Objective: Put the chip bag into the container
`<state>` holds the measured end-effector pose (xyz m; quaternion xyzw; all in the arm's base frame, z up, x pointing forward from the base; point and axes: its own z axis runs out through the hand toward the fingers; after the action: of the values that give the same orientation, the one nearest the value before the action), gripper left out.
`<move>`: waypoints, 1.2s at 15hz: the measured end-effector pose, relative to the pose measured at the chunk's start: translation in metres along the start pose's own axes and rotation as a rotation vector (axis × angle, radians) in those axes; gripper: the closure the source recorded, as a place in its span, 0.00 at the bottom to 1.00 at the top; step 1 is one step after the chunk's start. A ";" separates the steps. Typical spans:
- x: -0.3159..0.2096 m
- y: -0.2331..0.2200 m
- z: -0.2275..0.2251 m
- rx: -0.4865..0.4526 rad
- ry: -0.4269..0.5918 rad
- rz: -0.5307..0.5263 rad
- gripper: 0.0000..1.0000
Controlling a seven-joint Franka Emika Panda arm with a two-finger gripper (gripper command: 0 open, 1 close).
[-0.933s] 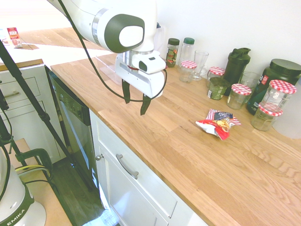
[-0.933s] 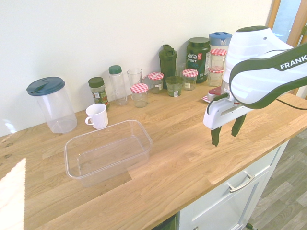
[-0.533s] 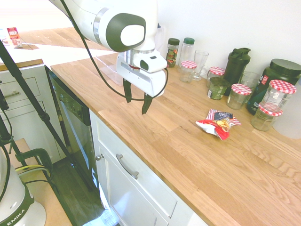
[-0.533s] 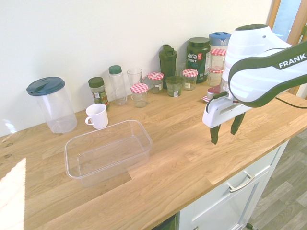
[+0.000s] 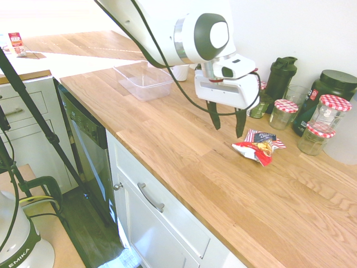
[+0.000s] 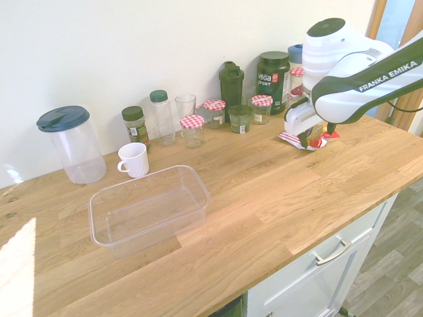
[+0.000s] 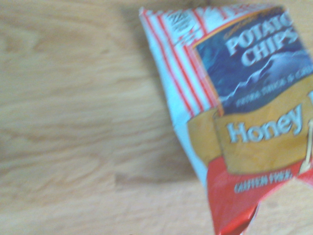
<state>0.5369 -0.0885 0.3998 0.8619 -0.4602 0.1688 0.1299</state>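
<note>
Gripper [image 5: 228, 132]: open, with a clear gap between the tips; nothing gripped.
Latest change: shifted across the counter [image 5: 184, 162] from a position well short of the chip bag [image 5: 259, 148] to one close beside and above it; opening unaltered.
Chip bag: lying on the counter, crumpled, printed panel upward; unmoved since the earlier views. Found near the glass jars [image 5: 283, 114], outside the container [image 6: 152, 236].
Contact: cannot be confirmed; very near in both exterior views.
Container: standing on the counter near the white mug [image 6: 134, 160], well apart from the bag; now exposed to the first exterior view, formerly mostly hidden behind the arm.
Meaning for task: approach judged nearly complete, grasp still outstanding, transfer not begun.
Wrist view: bag large but off to one side, partly cut off; further centring probably required.
Next move: align over the bag, lower, then close on a firm fold.
Risk: slipping on glossy film, or pushing the packet towards the jars.
</note>
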 end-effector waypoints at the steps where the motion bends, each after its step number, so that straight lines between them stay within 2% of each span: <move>1: 0.007 -0.006 0.008 -0.012 0.018 0.010 0.00; 7: 0.012 -0.039 0.043 -0.055 0.025 0.030 0.00; 13: 0.018 -0.040 0.064 -0.092 0.010 0.043 0.00; 14: 0.019 -0.039 0.070 -0.099 0.003 0.044 1.00; 18: 0.022 -0.040 0.074 -0.098 -0.010 0.035 1.00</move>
<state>0.5946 -0.1116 0.3387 0.8470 -0.4837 0.1441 0.1668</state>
